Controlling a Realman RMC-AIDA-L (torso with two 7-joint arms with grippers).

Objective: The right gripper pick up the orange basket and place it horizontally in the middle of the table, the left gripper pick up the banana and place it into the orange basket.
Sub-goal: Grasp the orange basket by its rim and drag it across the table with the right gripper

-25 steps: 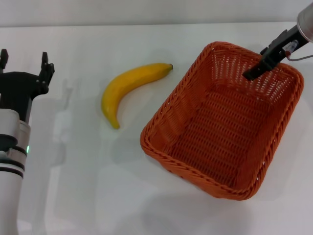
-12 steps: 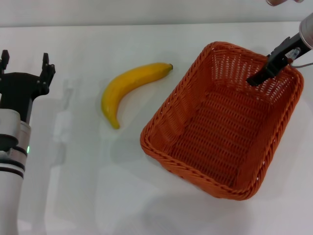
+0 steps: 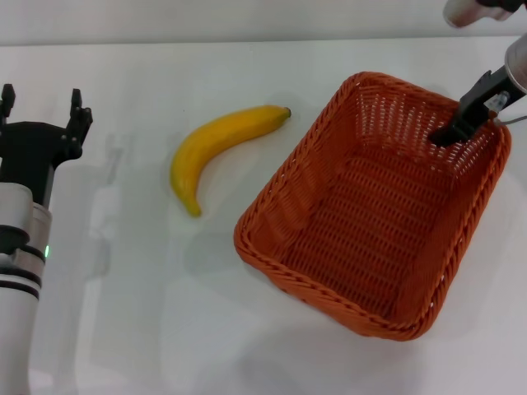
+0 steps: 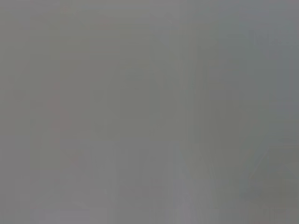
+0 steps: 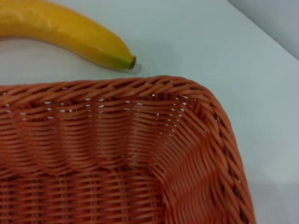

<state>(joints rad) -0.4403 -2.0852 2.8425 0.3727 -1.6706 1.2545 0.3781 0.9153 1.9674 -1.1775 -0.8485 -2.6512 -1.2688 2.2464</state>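
White table (image 3: 247, 329) bears orange basket (image 3: 329, 247) beside banana (image 3: 214, 144)

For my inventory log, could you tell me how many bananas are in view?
1. The banana lies on the table, between the left gripper and the orange basket, outside it. The basket interior shows none.

orange basket (image 3: 362, 239): woven wicker | banana (image 3: 216, 144): smooth | table (image 3: 148, 313): glossy

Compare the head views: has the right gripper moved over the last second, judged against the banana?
Yes. The right gripper has shifted rightward, away from the banana, toward the orange basket's far right rim.
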